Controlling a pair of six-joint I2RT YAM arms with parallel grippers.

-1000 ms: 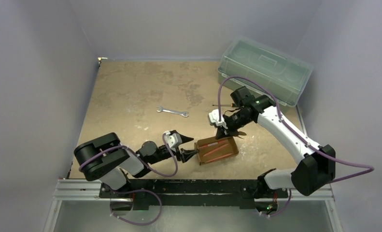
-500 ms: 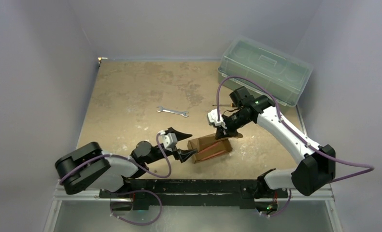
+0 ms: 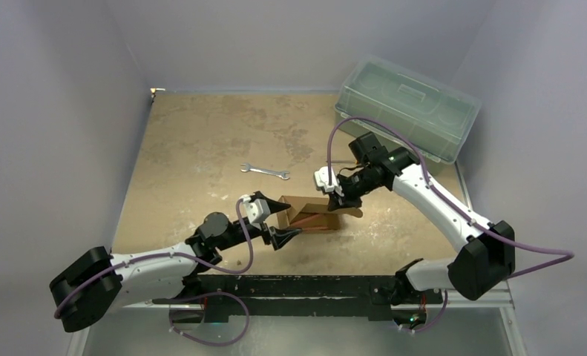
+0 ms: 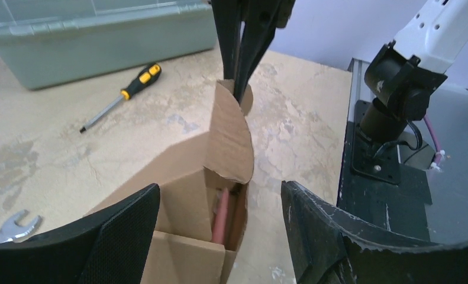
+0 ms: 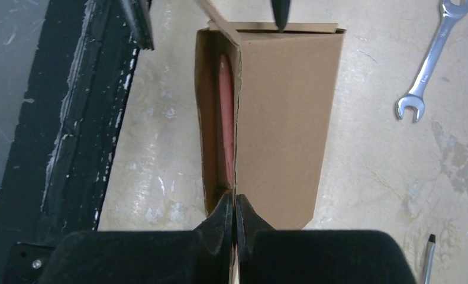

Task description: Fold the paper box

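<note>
Paper box [image 3: 314, 216] lies at the bench's [image 3: 201, 141] near middle, its lid [image 5: 287, 112] still up. Right pincer [image 5: 235, 204] is clamped on the lid's edge; left pincer [image 3: 281, 220], spread wide, straddles the box's left end. Next, probably: press lid down, tuck flap.

A table [image 3: 201, 141] with a mottled tan top, stained in darker patches, is filling the middle of the room. A back wall [image 3: 297, 44], plain and pale grey-lilac, is rising from the table's far edge. A left wall [image 3: 53, 133] and a right wall [image 3: 550, 148] of the same colour are closing in the table's two sides. A black plate [image 3: 305, 285] is running along the table's near edge, sitting on a silver rail [image 3: 119, 285]. Beyond that edge a grey surface [image 3: 312, 337] is showing. Soft, even light is falling on the table, casting only faint shadows.
</note>
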